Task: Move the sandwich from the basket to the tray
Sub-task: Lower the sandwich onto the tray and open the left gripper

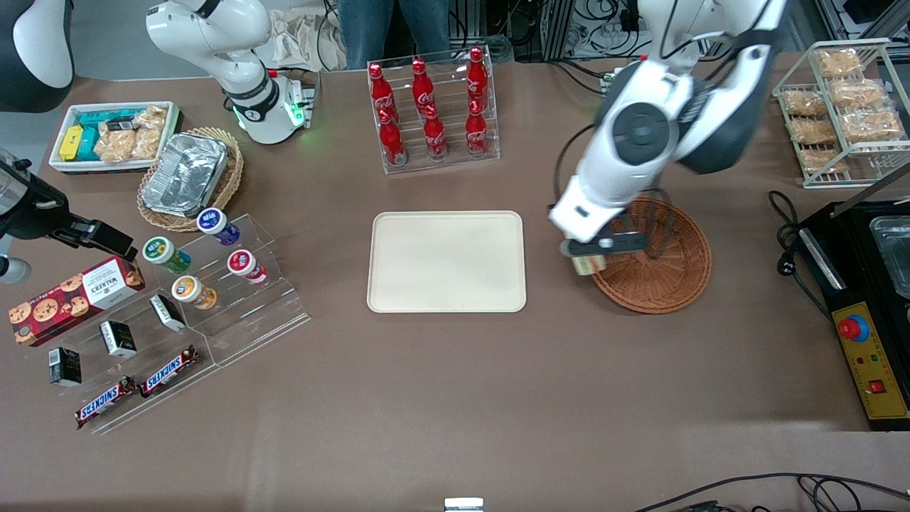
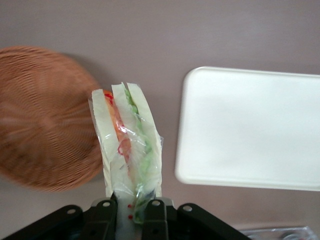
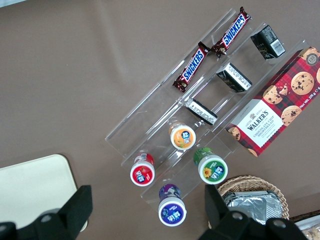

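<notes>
The sandwich (image 2: 127,140) is a plastic-wrapped wedge of pale bread with red, orange and green filling. My left gripper (image 2: 129,210) is shut on its narrow end. In the front view the gripper (image 1: 590,257) hangs over the rim of the reddish-brown wicker basket (image 1: 661,274), on the side facing the tray, with the sandwich (image 1: 588,265) showing just under it. The basket (image 2: 40,115) has nothing lying in it. The cream tray (image 1: 446,261) lies flat at mid-table with a strip of bare table between it and the basket. The tray (image 2: 250,125) is bare.
A clear rack of red cola bottles (image 1: 434,107) stands farther from the front camera than the tray. A wire rack of bagged pastries (image 1: 842,107) and a black appliance (image 1: 871,299) sit at the working arm's end. Acrylic steps with snacks (image 1: 199,284) and a foil-pan basket (image 1: 188,178) lie toward the parked arm's end.
</notes>
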You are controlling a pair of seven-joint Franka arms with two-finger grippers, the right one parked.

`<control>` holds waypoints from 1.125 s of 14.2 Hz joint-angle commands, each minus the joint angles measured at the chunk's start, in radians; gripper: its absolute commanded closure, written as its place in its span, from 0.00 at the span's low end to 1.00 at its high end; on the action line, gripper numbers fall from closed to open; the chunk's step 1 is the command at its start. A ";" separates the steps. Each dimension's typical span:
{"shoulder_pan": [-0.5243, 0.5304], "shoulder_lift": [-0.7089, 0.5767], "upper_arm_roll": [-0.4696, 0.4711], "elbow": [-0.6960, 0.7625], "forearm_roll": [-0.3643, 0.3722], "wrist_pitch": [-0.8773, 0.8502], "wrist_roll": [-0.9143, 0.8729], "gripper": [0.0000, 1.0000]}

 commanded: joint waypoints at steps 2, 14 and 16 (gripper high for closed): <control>-0.005 0.104 -0.080 -0.006 0.012 0.183 -0.058 1.00; -0.045 0.298 -0.125 -0.104 0.033 0.512 -0.052 0.67; -0.038 0.279 -0.122 -0.101 0.035 0.495 -0.053 0.00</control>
